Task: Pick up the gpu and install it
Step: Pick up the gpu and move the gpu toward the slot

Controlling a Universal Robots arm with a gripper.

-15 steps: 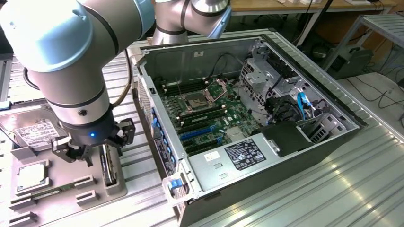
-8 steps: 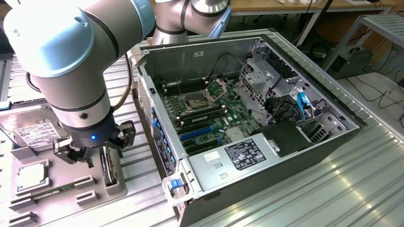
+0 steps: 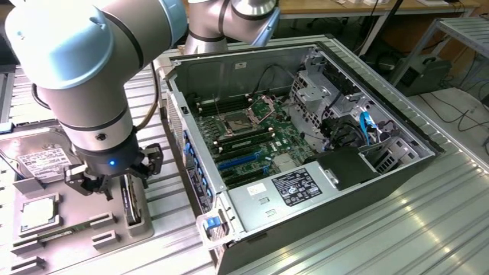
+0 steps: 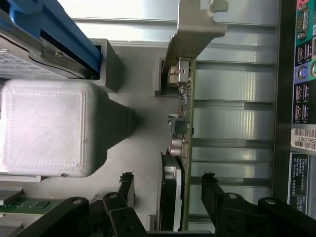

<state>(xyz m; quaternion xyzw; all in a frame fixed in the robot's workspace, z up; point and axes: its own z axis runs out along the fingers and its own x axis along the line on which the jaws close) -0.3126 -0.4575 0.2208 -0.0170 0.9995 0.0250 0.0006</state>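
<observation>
Desk: ribbed metal desk [image 3: 428,229], lab clutter behind; open computer case [image 3: 344,217] lies on it.
Tray: grey tray [image 3: 73,255] sits just beside the case, on the exterior view's left.
Card location: gpu [image 3: 132,203] stands on edge in a tray slot on the side nearest the case, not yet in the case.
Tool: tool [image 3: 111,182] is right over the card with its jaws apart, one on each flat face. It is gripping nothing, and there are gaps on both sides.
Handling (judged): light, stiff and very slim. The bare board and its small parts look fragile, and the smooth faces could slip.
Where to hold (judged): pinch across the two flat faces near the upper edge. Keep off the tiny parts and the metal bracket [image 4: 195,34].
Risk (judged): a tilted pull could jam the card in its slot.
Exterior view adds: arm pose, the motherboard [image 3: 252,132] with blue slots [image 3: 240,163] inside the case, and the hard drive [image 3: 42,157] on the tray side far from the case.
Wrist view adds: the card edge-on between the fingertips [image 4: 210,180] and the bracket at its far end. It also shows a white printed block [image 4: 47,128] and the case's rear ports [image 4: 301,89].
</observation>
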